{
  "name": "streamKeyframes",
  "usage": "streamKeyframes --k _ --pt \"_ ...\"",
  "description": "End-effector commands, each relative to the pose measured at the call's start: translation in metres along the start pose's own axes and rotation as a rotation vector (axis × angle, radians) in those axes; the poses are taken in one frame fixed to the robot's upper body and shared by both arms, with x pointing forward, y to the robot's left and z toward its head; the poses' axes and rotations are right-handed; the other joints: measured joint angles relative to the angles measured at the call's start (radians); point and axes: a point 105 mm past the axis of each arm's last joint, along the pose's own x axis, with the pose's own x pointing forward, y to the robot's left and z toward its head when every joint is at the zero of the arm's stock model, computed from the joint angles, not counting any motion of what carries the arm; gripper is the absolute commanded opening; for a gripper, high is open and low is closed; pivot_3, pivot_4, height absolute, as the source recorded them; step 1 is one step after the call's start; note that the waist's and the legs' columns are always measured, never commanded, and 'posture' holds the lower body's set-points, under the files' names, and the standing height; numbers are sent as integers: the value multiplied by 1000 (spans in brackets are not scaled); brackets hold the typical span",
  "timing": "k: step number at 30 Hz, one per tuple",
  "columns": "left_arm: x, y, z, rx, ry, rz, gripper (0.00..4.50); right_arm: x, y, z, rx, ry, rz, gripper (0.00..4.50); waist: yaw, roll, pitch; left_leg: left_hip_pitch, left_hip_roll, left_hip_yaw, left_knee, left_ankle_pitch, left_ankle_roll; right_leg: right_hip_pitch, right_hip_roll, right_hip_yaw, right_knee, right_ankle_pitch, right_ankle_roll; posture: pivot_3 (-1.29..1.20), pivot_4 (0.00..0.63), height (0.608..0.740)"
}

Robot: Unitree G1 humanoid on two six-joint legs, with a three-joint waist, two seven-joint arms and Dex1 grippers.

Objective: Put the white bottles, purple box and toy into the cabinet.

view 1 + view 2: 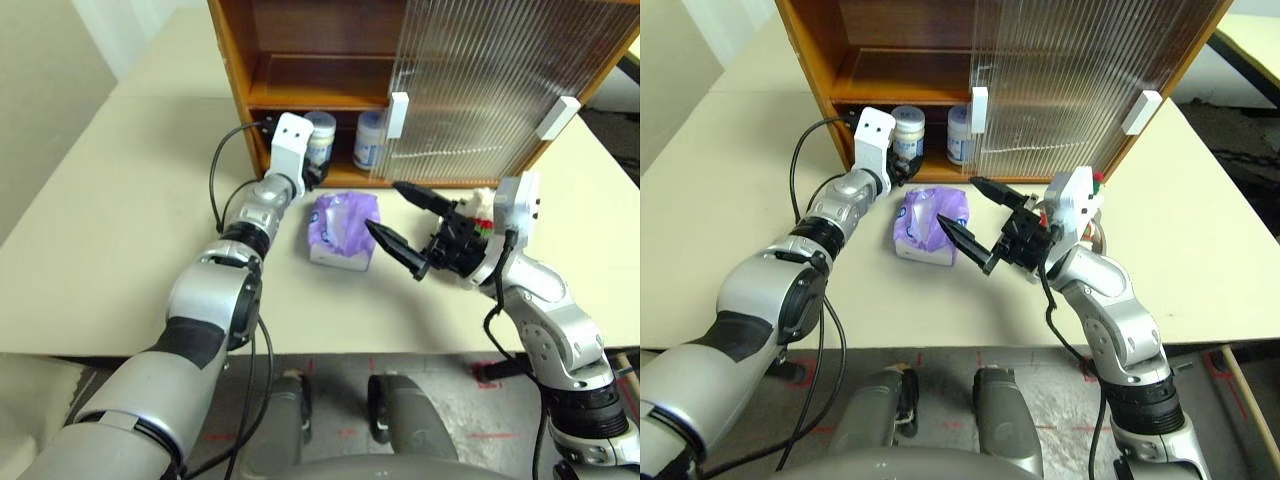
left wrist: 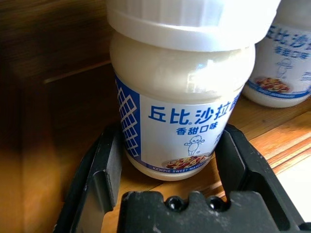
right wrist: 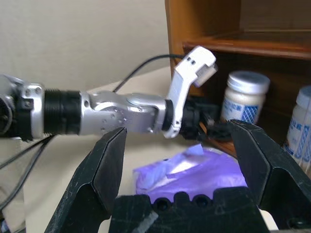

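A pale cream table (image 1: 120, 230) carries the whole scene, with an orange-brown cabinet (image 1: 232, 60) standing at its far side. Nearest the robot, the right gripper (image 1: 397, 225) hangs above the tabletop with its two black fingers spread as wide as they go and nothing between them, the tips pointing across toward the left arm. Just ahead of those tips, between the two arms, the purple box (image 1: 343, 230) lies flat on the table, its wrapper crumpled on top. Tucked close behind the right wrist, a scrap of the toy (image 1: 481, 213) peeks out, white fluff with red and green; most of it is hidden by the arm.

Farther on, the left gripper (image 2: 170, 160) reaches into the open left half of the cabinet at the bottom level. Its fingers (image 2: 104, 170) stand apart on either side of a white bottle (image 2: 180, 107) that sits upright on the cabinet floor; small gaps show on both sides, so the bottle is bracketed and not squeezed. Just beside this bottle, on the side toward the sliding door (image 1: 500, 80), the second white bottle (image 1: 369, 140) stands upright on the same floor, partly behind the door's edge and its white handle (image 1: 398, 113). Above them the inner shelf (image 1: 320, 95) is bare wood
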Motion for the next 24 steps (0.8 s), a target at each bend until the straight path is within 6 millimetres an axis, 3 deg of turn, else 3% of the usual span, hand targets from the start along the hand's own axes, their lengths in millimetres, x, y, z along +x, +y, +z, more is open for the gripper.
streamKeyframes --k 1,14,18,24 --pt "2 -6 -1 -9 17 -9 3073 -1 6 7 -20 3 18 4500 -5 0 4 0 0 0 0 0 0 0 0 0 0 0 0 -218 171 740" --pt "1 -4 -10 -37 52 12 3073 -20 -10 5 -6 97 -119 4500 -27 -2 17 1 -2 0 0 0 0 2 -4 -2 0 -1 2 -254 186 740" --pt "1 -4 -11 -63 53 8 4473 -20 -2 5 -29 113 -66 4500 -36 -2 21 1 -2 0 0 0 0 2 -4 -3 0 -2 5 -251 182 740" --pt "0 -1 -12 -87 54 13 4473 -17 1 12 -29 81 -52 4500 -46 -3 23 1 -2 0 0 0 0 2 -5 -3 0 -3 7 -239 181 740"
